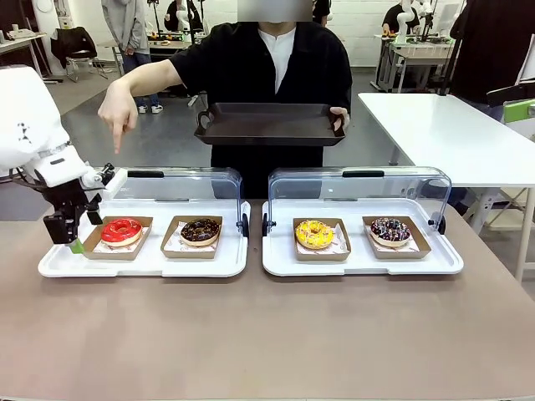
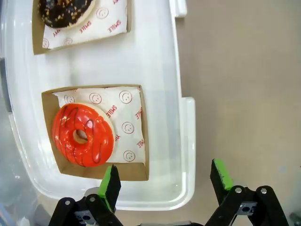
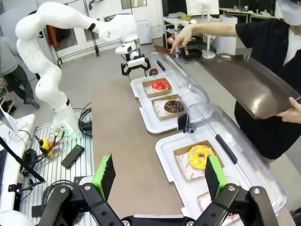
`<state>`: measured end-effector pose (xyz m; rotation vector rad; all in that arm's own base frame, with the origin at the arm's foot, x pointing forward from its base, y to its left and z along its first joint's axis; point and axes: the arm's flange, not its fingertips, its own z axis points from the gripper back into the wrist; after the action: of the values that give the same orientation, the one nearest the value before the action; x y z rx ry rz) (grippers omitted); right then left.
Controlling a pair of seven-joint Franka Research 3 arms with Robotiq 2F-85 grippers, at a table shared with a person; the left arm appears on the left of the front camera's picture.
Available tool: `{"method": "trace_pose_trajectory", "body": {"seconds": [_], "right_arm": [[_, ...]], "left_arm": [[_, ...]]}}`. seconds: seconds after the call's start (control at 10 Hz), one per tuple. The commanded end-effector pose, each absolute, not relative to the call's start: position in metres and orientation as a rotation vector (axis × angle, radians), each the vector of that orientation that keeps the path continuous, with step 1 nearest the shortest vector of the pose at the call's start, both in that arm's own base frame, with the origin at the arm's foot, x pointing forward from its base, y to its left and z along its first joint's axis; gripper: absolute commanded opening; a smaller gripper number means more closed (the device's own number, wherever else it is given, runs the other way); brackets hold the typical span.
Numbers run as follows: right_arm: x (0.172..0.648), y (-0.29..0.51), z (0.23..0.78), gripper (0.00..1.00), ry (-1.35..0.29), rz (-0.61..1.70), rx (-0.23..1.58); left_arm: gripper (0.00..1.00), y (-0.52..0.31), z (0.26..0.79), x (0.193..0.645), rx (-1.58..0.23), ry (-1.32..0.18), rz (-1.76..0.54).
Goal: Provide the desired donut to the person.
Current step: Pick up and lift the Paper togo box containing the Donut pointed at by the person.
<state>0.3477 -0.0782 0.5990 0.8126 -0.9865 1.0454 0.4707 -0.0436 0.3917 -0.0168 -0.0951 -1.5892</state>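
Observation:
The person (image 1: 267, 67) stands across the table and points a finger (image 1: 117, 142) down at the red-glazed donut (image 1: 122, 230), holding a dark serving tray (image 1: 267, 124) in the other hand. The red donut lies in a cardboard tray at the left end of the left white tray (image 1: 142, 266). My left gripper (image 1: 71, 227) hangs open just left of it. In the left wrist view its green pads (image 2: 110, 181) straddle the white tray's corner, with the red donut (image 2: 83, 135) just ahead. My right gripper (image 3: 159, 178) is open, holds nothing, and is raised over the right side of the table.
A chocolate donut (image 1: 201, 231) shares the left tray. The right white tray (image 1: 359, 263) holds a yellow donut (image 1: 314, 234) and a sprinkled chocolate donut (image 1: 390, 230). Clear lids (image 1: 359, 188) stand open behind both trays. Bare table stretches along the near side.

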Motion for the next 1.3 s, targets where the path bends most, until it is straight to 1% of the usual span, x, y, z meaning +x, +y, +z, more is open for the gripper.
{"method": "trace_pose_trajectory", "body": {"seconds": [0.0,0.1,0.5,0.9,1.2], "right_arm": [[0.35,-0.077,0.6,1.0,-1.005,1.047,0.828],[0.35,-0.077,0.6,1.0,-1.005,1.047,0.828],[0.35,-0.077,0.6,1.0,-1.005,1.047,0.828],[0.35,-0.077,0.6,1.0,-1.005,1.047,0.828],[0.35,-0.077,0.6,1.0,-1.005,1.047,0.828]], "left_arm": [[1.0,-0.037,0.38,0.472,0.047,-0.072,-1.587],[1.0,-0.044,0.392,0.471,-0.017,-0.095,-1.589],[1.0,-0.044,0.392,0.471,-0.017,-0.095,-1.589],[1.0,-0.031,0.36,0.49,0.03,-0.102,-1.613],[1.0,-0.025,0.342,0.5,0.049,-0.062,-1.583]]}}
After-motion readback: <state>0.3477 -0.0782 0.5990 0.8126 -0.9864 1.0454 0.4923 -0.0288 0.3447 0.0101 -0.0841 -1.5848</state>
